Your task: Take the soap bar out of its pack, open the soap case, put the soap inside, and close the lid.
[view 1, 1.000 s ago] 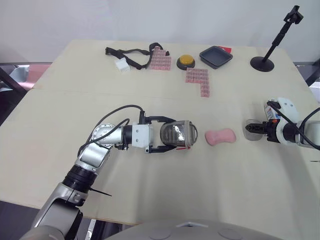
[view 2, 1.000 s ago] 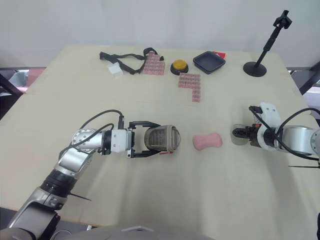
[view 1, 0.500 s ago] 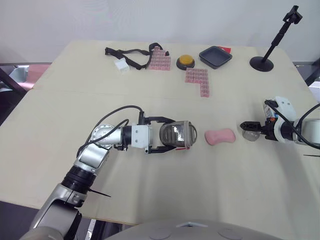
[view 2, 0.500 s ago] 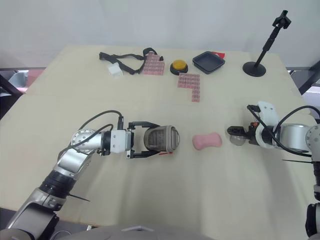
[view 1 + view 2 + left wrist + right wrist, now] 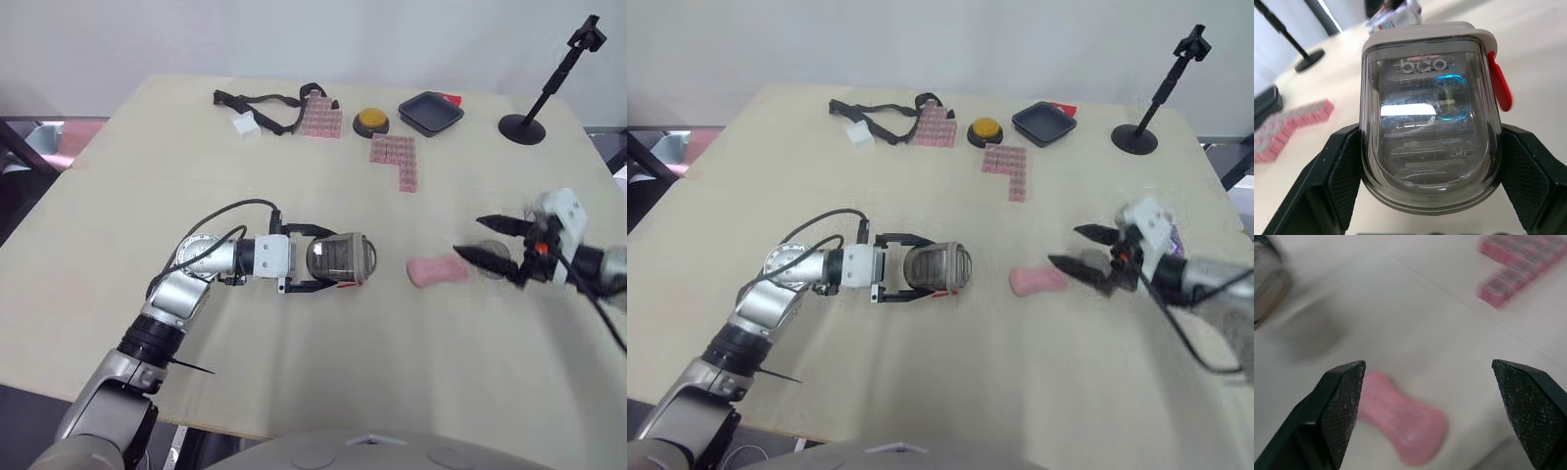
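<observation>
1 soap case (image 5: 1430,122) clenched by left gripper (image 5: 339,260); right gripper (image 5: 468,236) hovers, jaws released, 3 o'clock of 1 soap bar (image 5: 437,268).

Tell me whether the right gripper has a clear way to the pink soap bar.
Likely yes: the right gripper is open and right beside the soap bar, with nothing lying between them.

Raised letters on the smoky clear plastic soap case (image 5: 1430,122) read roughly "bdo"; fainter marks on it cannot be read.
</observation>
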You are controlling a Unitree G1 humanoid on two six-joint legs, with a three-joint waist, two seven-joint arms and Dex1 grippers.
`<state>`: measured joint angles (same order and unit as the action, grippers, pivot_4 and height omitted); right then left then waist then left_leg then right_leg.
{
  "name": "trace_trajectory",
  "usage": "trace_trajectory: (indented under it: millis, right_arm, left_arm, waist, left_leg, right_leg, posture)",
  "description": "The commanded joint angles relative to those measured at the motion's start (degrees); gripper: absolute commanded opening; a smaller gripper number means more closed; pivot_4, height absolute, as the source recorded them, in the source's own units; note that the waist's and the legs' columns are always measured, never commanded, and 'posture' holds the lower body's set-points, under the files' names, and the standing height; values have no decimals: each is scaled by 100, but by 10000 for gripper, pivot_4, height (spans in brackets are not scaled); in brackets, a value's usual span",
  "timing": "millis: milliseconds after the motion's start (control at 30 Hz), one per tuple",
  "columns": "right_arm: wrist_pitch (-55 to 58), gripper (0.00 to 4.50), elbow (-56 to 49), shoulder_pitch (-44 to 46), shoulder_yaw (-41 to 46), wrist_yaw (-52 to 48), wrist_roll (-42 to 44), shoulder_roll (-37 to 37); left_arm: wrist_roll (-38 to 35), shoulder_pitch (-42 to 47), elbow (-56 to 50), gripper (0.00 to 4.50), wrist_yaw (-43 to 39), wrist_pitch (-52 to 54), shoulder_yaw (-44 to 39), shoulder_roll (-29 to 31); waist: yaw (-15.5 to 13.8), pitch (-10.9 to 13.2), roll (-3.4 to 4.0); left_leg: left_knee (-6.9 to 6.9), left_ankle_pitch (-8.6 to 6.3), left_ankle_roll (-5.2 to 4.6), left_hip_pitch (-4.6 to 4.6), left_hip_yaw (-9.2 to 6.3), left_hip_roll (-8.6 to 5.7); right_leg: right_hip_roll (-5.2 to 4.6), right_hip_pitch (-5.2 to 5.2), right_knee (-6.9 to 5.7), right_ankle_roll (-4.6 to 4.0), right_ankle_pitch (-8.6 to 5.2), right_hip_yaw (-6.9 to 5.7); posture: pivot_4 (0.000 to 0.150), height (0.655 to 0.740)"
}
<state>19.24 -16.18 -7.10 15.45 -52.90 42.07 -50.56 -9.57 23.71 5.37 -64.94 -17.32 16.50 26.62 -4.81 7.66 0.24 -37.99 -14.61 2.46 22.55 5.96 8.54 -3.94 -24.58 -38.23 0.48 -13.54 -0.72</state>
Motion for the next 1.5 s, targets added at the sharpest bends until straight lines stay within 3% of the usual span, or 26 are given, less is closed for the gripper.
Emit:
trace_trajectory:
  millis: [33, 167, 400, 733, 1033, 1500]
  right_arm:
    - [-1517, 44432, 80, -603, 294, -1042, -568, 309]
    - [-2512, 44432, 186, -1172, 74, -1792, -938, 620]
    - [-3084, 44432, 548, -1146, -199, -1991, -1219, 1010]
    - [-3270, 44432, 717, -1054, -392, -1853, -1400, 1208]
    - [-3355, 44432, 732, -1036, -439, -1851, -1477, 1206]
    - [-3389, 44432, 629, -1167, -551, -1679, -1521, 1278]
  left_arm:
    - [-196, 197, 77, 34622, -71, 347, -152, 63]
    - [-188, 442, 285, 34622, -395, 913, -56, 223]
    - [314, 893, 766, 34622, -781, 900, 247, 348]
    - [961, 1613, 812, 34622, -696, 1460, 611, 156]
    - [1183, 1620, 173, 34622, -755, 2213, 964, 115]
    - [1427, 1692, 9, 34622, -582, 2697, 1119, -14]
  waist:
    - [24, 0, -1]
    - [114, 0, 0]
    - [217, -1, 0]
    - [208, -2, 1]
    - [207, -2, 0]
    - [201, -2, 1]
  left_leg:
    - [-2, -1, -5, -1, 3, 1]
    - [-7, 3, -25, -7, 10, 3]
    - [-7, 16, -51, -23, 10, 5]
    - [-8, 16, -53, -22, 8, 4]
    - [-8, 16, -56, -21, 8, 5]
    - [-8, 16, -59, -20, 8, 4]
  right_leg:
    - [0, 0, -2, -1, -1, -1]
    - [-1, 0, -5, -2, -1, 3]
    - [-1, 0, -15, -2, -1, 3]
    - [-4, -1, -12, -3, -1, -2]
    - [-4, -2, -13, -4, -1, -3]
    - [-5, -1, -12, -4, -2, -3]
  posture:
    - [1500, 7338]
    - [1500, 7338]
    - [1500, 7338]
    - [1500, 7338]
    - [1500, 7338]
    - [1500, 7338]
